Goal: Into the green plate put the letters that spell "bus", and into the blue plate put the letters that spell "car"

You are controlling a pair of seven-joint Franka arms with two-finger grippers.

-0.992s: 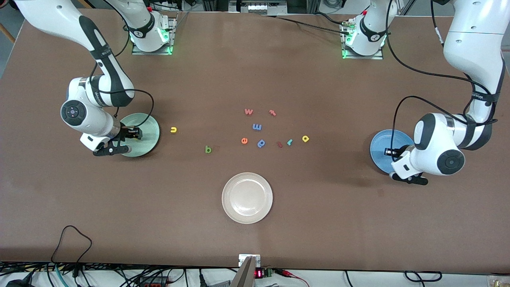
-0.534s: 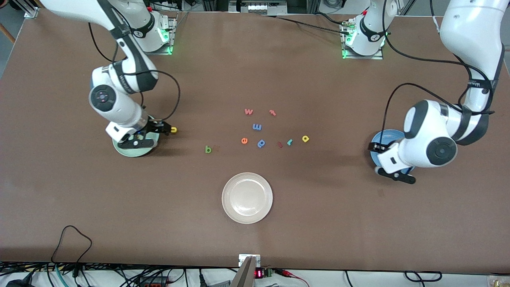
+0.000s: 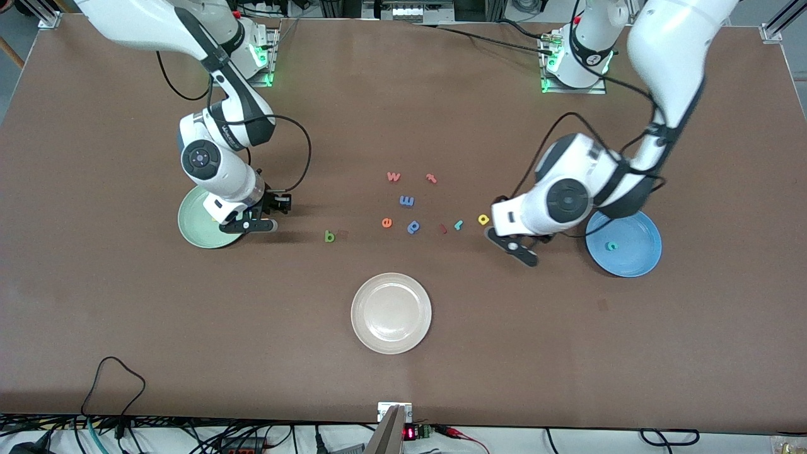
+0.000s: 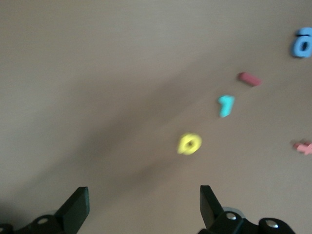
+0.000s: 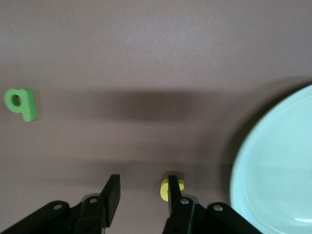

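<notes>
Oddly, the parted right hand [image 5: 141,187] half hides the yellow u [image 5: 165,188]; the left hand [image 4: 144,195] gapes near the a [image 4: 189,144].

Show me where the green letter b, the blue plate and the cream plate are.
green letter b [image 3: 329,236]: front view, on its round bowl.
blue plate [image 3: 637,252]: front view, on its bare floor.
cream plate [image 3: 391,313]: front view, on its centre.
</notes>
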